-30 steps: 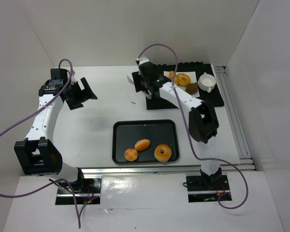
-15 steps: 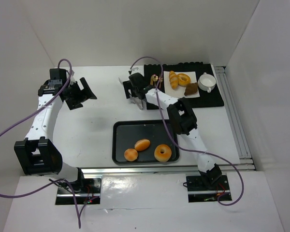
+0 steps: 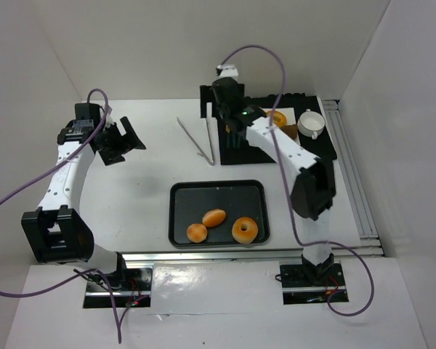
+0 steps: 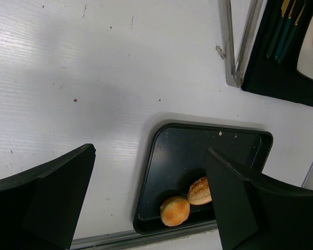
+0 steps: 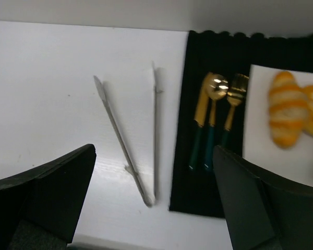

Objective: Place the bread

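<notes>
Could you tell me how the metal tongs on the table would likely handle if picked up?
The tongs look thin and shiny, so probably stiff but slippery. Lying flat on the table, they likely offer little to grip.

Metal tongs (image 5: pixel 155 135) lie across bare table (image 3: pixel 152 167) beside the black mat (image 3: pixel 327 149).

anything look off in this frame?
The metal tongs lie loose on the bare table, just left of the black mat and its cutlery, arms splayed in a V. Odd, since bread sits on the white plate and only three pieces are in the tray.
</notes>
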Controlling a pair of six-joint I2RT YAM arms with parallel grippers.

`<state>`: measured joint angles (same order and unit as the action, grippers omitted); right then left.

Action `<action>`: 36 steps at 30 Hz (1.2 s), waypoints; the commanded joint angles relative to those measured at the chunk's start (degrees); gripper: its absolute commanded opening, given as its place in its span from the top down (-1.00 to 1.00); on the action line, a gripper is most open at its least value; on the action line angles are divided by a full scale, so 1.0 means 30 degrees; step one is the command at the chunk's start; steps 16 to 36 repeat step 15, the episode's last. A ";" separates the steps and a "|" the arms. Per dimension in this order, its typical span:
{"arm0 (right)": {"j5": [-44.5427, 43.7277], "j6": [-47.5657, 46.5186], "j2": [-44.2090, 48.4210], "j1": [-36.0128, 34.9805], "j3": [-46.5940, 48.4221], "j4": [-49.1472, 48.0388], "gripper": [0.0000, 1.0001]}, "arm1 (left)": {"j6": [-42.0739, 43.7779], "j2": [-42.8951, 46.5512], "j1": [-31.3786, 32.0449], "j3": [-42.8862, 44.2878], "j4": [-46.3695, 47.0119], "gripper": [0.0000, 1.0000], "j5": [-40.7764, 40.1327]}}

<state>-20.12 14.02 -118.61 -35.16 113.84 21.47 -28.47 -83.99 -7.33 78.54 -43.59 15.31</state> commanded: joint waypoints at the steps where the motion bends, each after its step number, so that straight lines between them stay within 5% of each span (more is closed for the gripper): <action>1: -0.1993 0.1098 0.3172 0.0205 -0.3250 0.2888 -1.00 | 0.0349 0.1013 -0.0104 0.0303 0.0293 -0.97 0.0549; 7: -0.3108 0.2472 0.8358 0.0205 -1.0919 0.3416 -1.00 | 0.0349 0.1188 -0.0104 0.0303 0.0293 -0.97 0.0551; 14: -0.3284 0.4086 1.1789 0.0557 -1.5615 0.4150 -0.97 | 0.0173 0.1364 -0.0104 0.0479 0.0293 -0.97 0.0725; 36: -0.3284 0.4086 1.2168 0.0760 -1.5884 0.4150 -0.97 | 0.0173 0.1364 -0.0104 0.0479 0.0293 -0.97 0.0726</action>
